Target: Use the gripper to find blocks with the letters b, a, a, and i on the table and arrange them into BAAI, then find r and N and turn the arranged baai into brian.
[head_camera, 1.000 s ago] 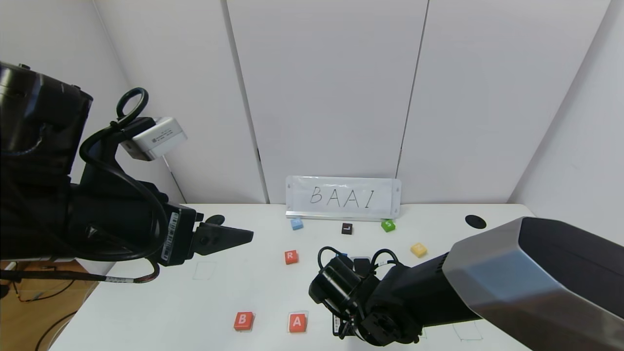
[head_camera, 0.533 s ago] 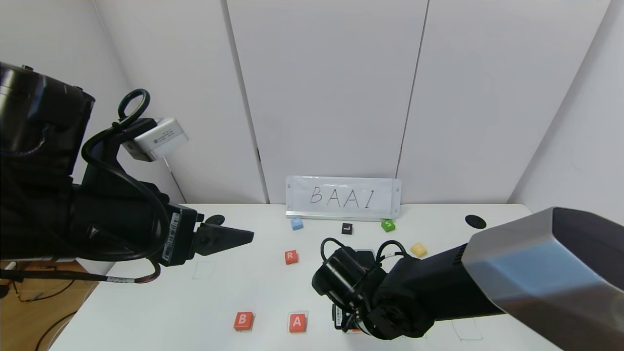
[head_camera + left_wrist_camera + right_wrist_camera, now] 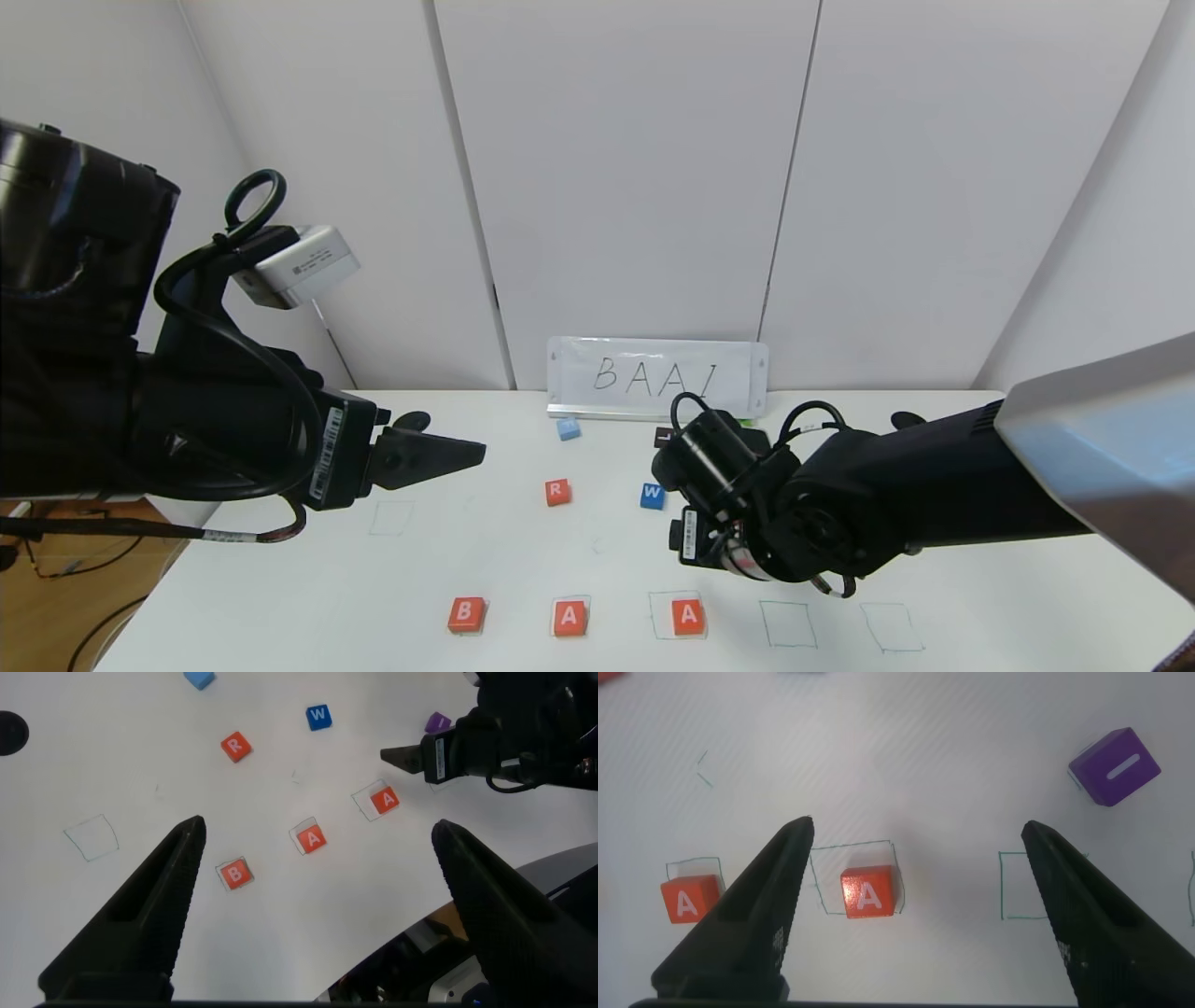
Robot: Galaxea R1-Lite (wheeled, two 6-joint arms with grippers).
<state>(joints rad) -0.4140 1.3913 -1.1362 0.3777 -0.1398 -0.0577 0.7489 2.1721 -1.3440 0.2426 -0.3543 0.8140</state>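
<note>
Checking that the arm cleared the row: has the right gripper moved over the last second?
Yes. The right gripper rose from the table's near edge toward the BAAI sign, leaving the second A block in its green square.

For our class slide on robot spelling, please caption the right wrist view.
Open right gripper above the table, over the second A block in its green square, purple I block waiting nearby.

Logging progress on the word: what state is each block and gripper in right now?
B block: in the row, first.
First A block: beside B.
Second A block: in its green square.
I block: outside the row.
R block: unplaced.
Right gripper: open, above the second A.
Left gripper: open, idle.
</note>
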